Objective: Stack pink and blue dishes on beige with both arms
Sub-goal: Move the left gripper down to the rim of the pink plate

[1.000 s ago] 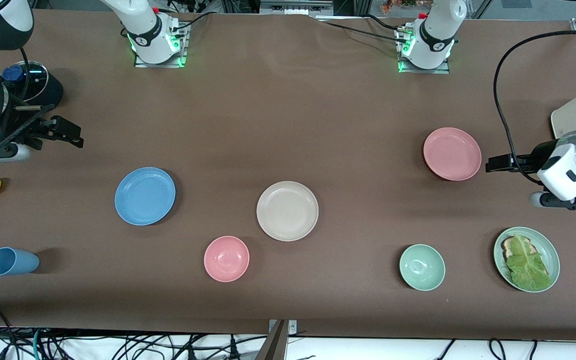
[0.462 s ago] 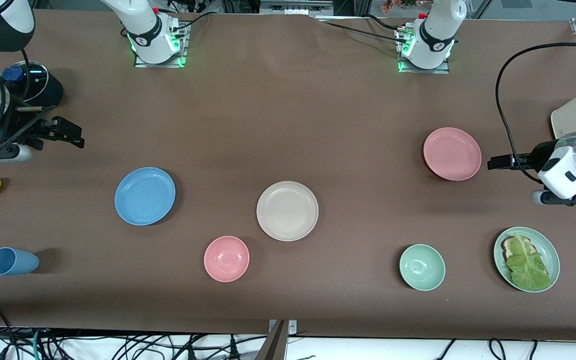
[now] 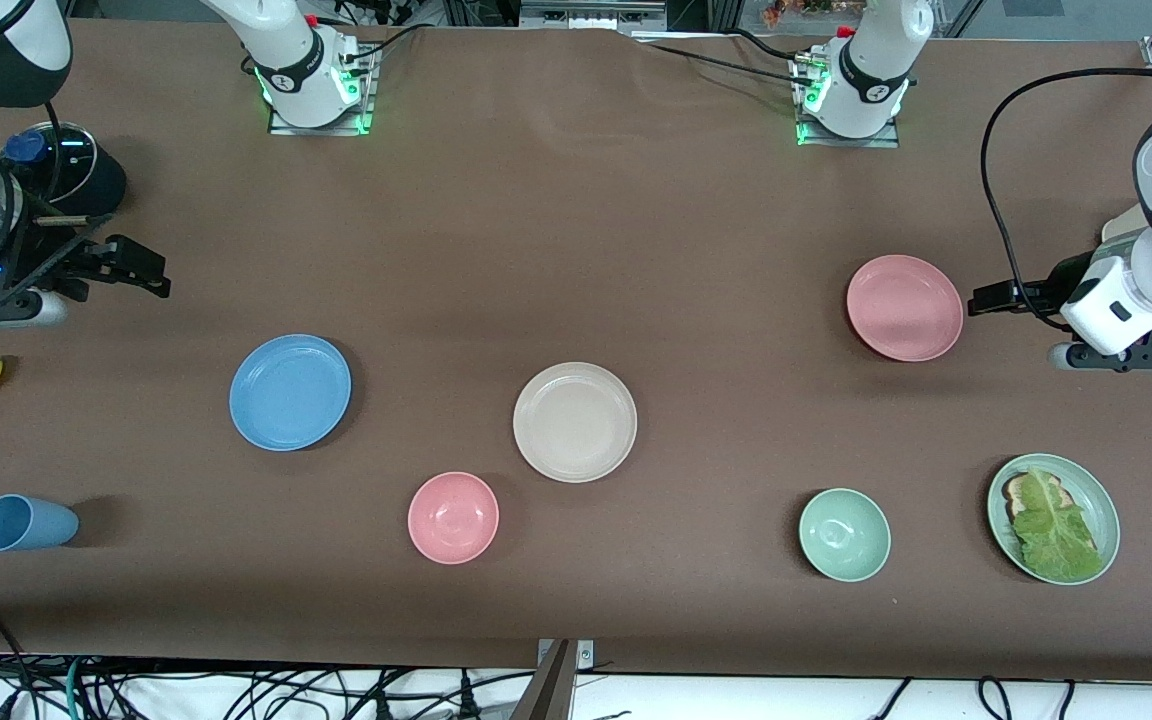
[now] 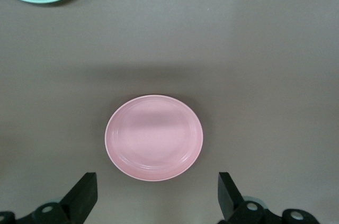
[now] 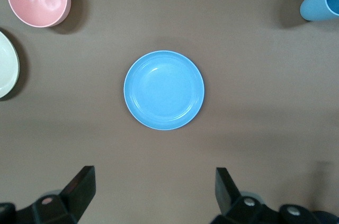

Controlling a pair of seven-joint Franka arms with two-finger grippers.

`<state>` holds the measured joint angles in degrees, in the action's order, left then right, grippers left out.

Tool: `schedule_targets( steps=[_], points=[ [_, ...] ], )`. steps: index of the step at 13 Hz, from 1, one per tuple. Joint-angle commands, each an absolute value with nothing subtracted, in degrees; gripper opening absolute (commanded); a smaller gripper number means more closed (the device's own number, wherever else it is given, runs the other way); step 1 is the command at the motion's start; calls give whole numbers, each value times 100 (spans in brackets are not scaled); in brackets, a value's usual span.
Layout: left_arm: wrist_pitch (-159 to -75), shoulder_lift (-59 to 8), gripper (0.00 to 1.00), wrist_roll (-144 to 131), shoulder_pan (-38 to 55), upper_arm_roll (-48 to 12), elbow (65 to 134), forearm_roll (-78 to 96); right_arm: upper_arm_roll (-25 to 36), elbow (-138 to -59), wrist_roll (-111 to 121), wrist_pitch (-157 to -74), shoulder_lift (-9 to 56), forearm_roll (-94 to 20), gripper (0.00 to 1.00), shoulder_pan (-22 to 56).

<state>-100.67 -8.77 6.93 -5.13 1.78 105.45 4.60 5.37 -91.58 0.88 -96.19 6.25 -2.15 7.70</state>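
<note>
While both grippers hang with fingers apart and hold nothing, the left gripper (image 3: pixel 991 297) is beside the pink plate (image 3: pixel 904 307) and the right gripper (image 3: pixel 141 272) is over bare table near the blue plate (image 3: pixel 290 392). The beige plate (image 3: pixel 575 421) lies between them, nearer the camera.

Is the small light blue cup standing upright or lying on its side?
On its side: the light blue cup lies on the brown table, its round open mouth turned sideways toward the right arm's end.
</note>
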Motion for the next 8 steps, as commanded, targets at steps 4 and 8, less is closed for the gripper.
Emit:
schedule_targets(
  steps=[4,8],
  points=[
    [-10958,-686,100,1590,-940,290,11609,922,562,-9343,62,-9747,571,-211,100,756],
    [-11784,-957,100,2607,-1458,290,12137,1361,563,-9387,70,-10019,580,43,100,756]
  ],
)
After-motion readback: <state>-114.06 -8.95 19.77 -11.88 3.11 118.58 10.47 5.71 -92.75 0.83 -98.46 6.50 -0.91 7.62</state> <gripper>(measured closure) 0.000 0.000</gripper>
